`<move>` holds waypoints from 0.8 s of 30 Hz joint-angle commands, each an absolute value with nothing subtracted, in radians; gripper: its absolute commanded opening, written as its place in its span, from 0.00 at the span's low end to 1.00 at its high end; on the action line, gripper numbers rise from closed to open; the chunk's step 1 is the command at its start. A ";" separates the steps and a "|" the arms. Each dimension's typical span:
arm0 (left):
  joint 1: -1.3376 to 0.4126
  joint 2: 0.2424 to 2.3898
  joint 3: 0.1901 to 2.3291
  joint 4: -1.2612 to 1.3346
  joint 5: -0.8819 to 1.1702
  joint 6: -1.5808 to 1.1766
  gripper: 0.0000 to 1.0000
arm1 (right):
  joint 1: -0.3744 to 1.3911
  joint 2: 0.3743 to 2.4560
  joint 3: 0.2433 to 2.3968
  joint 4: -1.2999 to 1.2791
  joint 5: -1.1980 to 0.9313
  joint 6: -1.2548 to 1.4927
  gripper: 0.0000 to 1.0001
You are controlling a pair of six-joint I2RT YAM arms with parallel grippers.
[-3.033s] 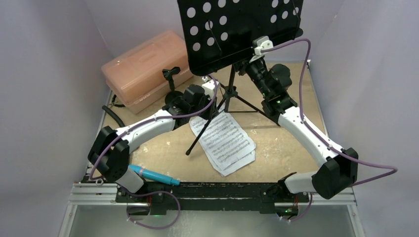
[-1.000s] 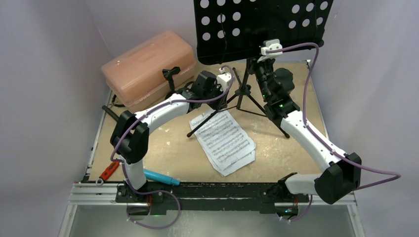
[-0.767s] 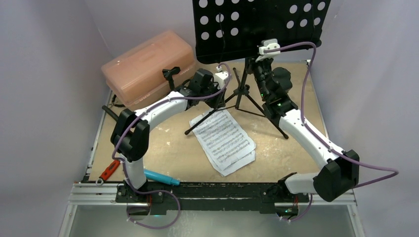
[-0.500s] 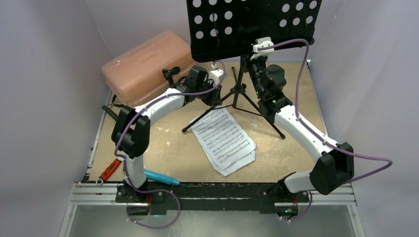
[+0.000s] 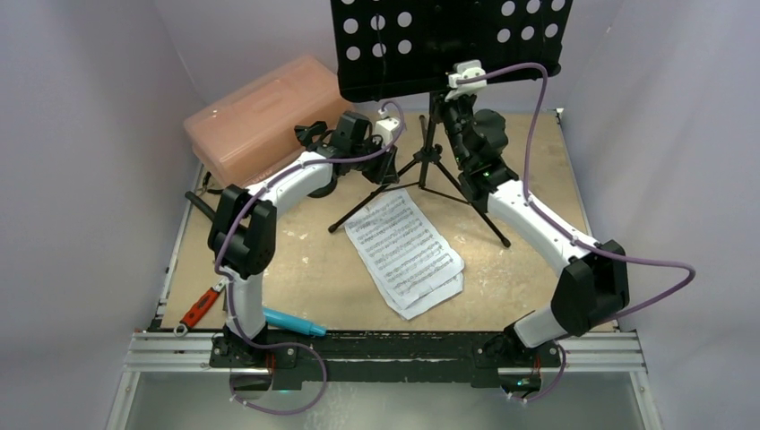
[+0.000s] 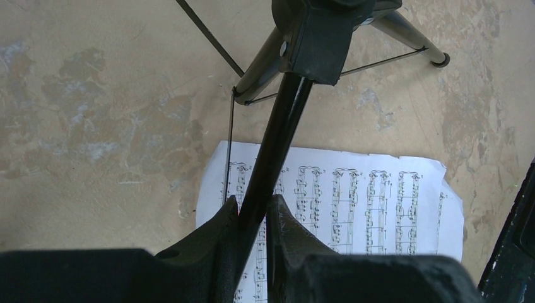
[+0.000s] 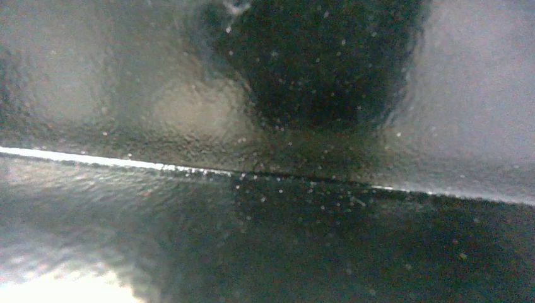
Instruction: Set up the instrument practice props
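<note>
Right, the only container I see is the pink box [image 5: 255, 116], far left on the tabletop [image 5: 305, 269], lid down; I cannot make out its contents. One music stand [image 5: 430, 45] stands far centre, post about upright, legs spread, perforated panel on top. My left claw [image 6: 251, 208] is clenched on a black tube below the stand's hub. My right claw [image 5: 448, 97] sits under the panel's lower edge; its camera gives only dark blur, so I cannot tell its state. Two sheet-music pages [image 5: 408, 255] lie overlapped mid-tabletop, long axis far-left to near-right. One cyan microphone [image 5: 285, 321] lies along the near edge. One small mic stand [image 5: 311, 134] stands beside the box. One red-handled tool [image 5: 199, 309] lies near left.
</note>
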State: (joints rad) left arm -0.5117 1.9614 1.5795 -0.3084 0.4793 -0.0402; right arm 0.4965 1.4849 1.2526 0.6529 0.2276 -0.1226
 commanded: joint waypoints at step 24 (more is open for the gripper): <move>-0.424 1.956 1.660 -0.167 0.357 -0.048 0.00 | 0.502 1.524 1.386 0.546 0.116 -0.100 0.15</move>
